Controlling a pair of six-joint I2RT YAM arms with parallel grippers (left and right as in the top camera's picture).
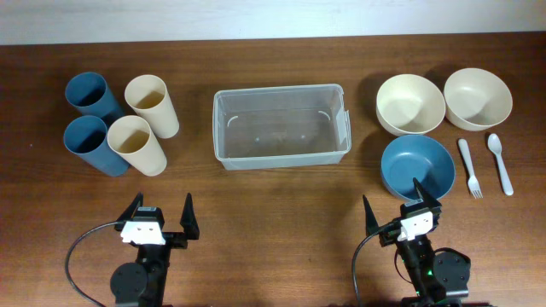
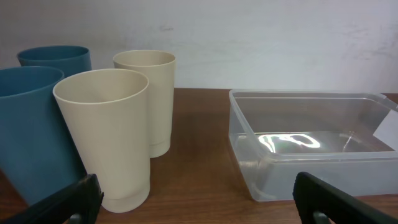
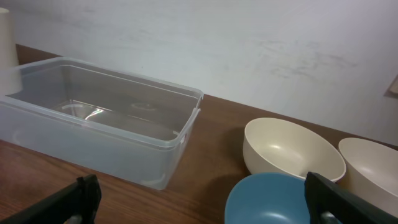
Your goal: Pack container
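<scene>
The clear plastic container (image 1: 281,125) stands empty at the table's middle back; it also shows in the left wrist view (image 2: 311,142) and the right wrist view (image 3: 102,118). Two blue cups (image 1: 89,94) and two cream cups (image 1: 152,104) stand upright to its left. Two cream bowls (image 1: 410,103), a blue bowl (image 1: 416,167), a white fork (image 1: 469,167) and a white spoon (image 1: 500,162) lie to its right. My left gripper (image 1: 160,215) is open and empty near the front edge. My right gripper (image 1: 399,211) is open and empty, just in front of the blue bowl.
The brown wooden table (image 1: 273,213) has bare wood between the grippers and the container. A pale wall (image 2: 261,37) stands behind the table. Black cables loop beside each arm base.
</scene>
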